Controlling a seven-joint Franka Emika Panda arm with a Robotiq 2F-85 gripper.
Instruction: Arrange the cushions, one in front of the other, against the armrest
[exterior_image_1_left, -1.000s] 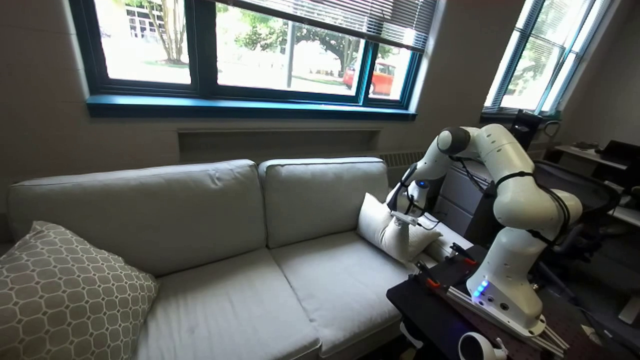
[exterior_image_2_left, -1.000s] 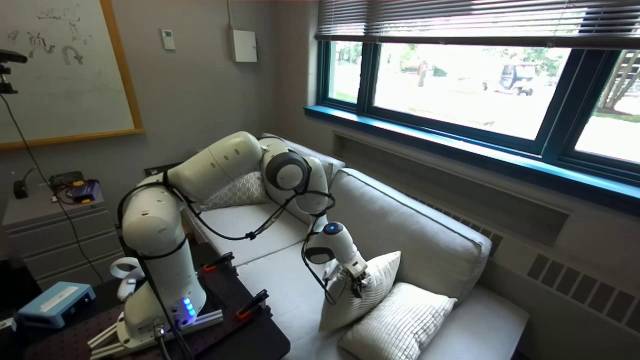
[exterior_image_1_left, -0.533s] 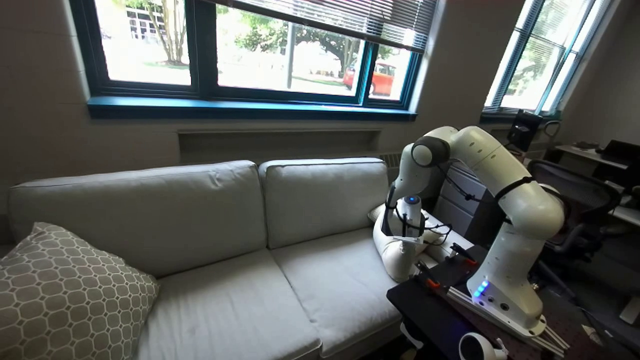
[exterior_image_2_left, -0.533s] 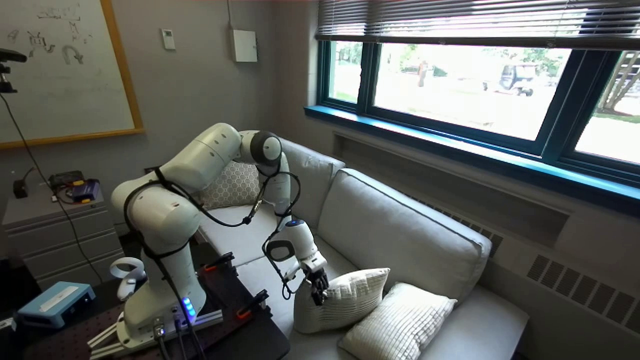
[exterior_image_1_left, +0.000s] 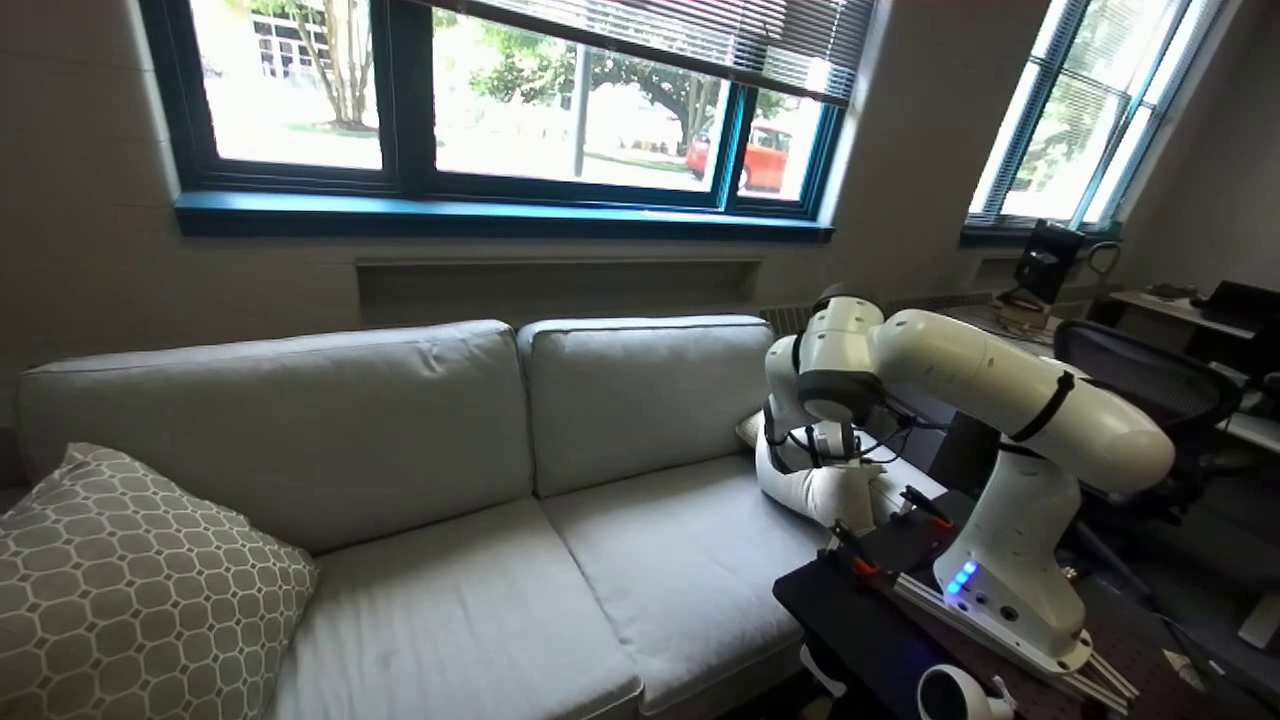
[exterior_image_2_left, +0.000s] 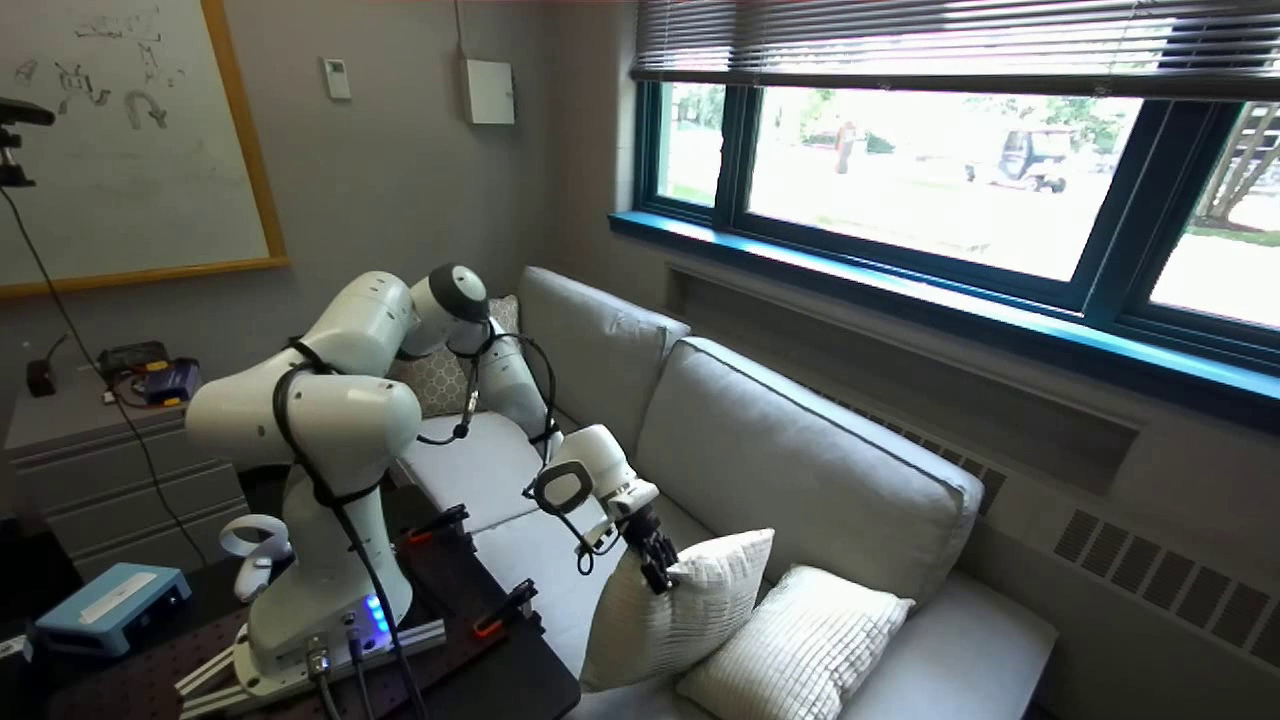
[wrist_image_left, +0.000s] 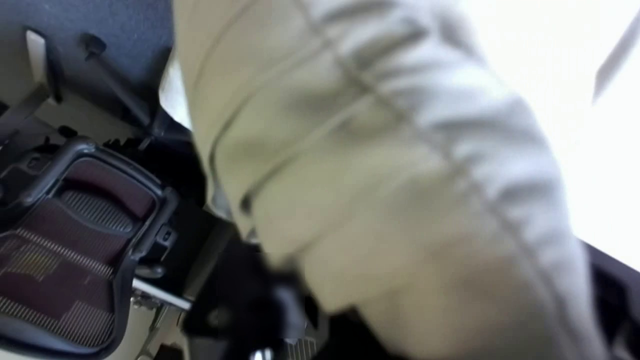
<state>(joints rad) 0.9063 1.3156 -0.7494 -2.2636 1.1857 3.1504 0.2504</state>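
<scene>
The step in hand, as I judge it, is the placing of the front cushion (exterior_image_2_left: 695, 622). It stands leaning on the sofa (exterior_image_1_left: 430, 600), and its lower part is close to the rear cushion (exterior_image_2_left: 805, 642), while their upper corners are apart. The rear cushion lies tilted beside the armrest (exterior_image_2_left: 970, 645); whether it truly touches it, I cannot say. The pincer (exterior_image_2_left: 660, 578) has its tips against the upper edge of the front cushion, but if it pinches the cloth or only presses on it, I cannot tell, because in the wrist view the blurred cushion covers the middle. In my judgement the order is nearly correct, one before the other, and what is left is to settle the front cushion. The next move, I think, calls for a gentle push toward the armrest until both cushions rest together, and then a slow letting go with the tips drawn straight away, so that this soft thing does not slump forward or follow the pincer. The big patterned pillow (exterior_image_1_left: 150, 590), at the far end of the sofa, should, I believe, be left in peace.
</scene>
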